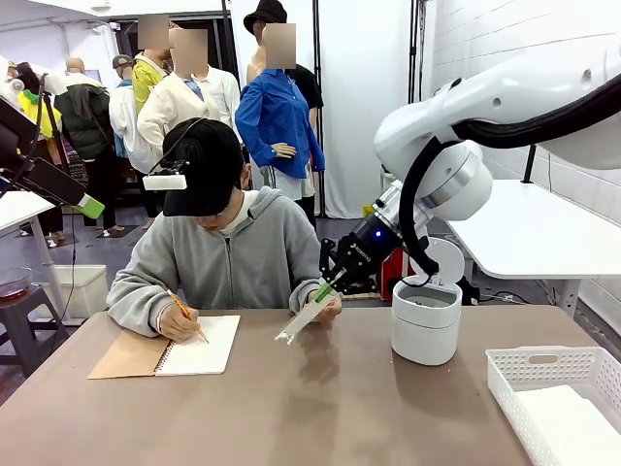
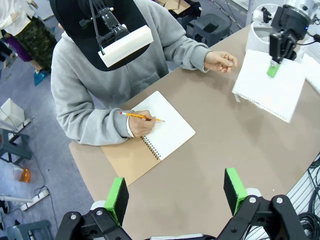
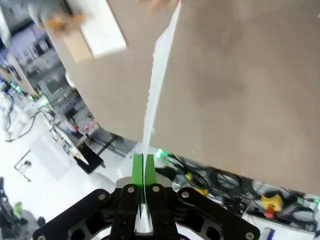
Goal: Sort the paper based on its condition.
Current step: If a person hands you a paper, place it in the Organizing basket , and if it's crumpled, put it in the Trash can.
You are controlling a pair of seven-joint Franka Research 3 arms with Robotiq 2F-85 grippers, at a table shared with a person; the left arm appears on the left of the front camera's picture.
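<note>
- Slip risk: sheet (image 1: 303,320) is pinched only at one edge by the right gripper (image 1: 325,288), pads clenched on it. A fast swing could fan it out and pull it free.
- Crease risk: it is thin and floppy, with most of it hanging unsupported. Dragging the low corner across the table (image 1: 320,408) would fold it and spoil its "smooth" condition.
- Contact risk: the person's free hand (image 2: 220,61) is just beside the sheet, so a sideways move could clip it.
- Wrong-bin risk: the white bin (image 1: 425,325) stands close by, lid up. The basket (image 1: 543,374), farther right, already holds flat white sheets. My read is that this one belongs in the basket.
- Look: white, flat, uncrumpled, with a ragged perforated edge where it left a spiral. It shows edge-on in the right wrist view.
- Position: held above the table's far middle, between the notebook (image 1: 199,345) and the bin.
- Left gripper (image 2: 176,190): fingers spread and empty, hovering over the near table edge, well apart from the sheet.
</note>
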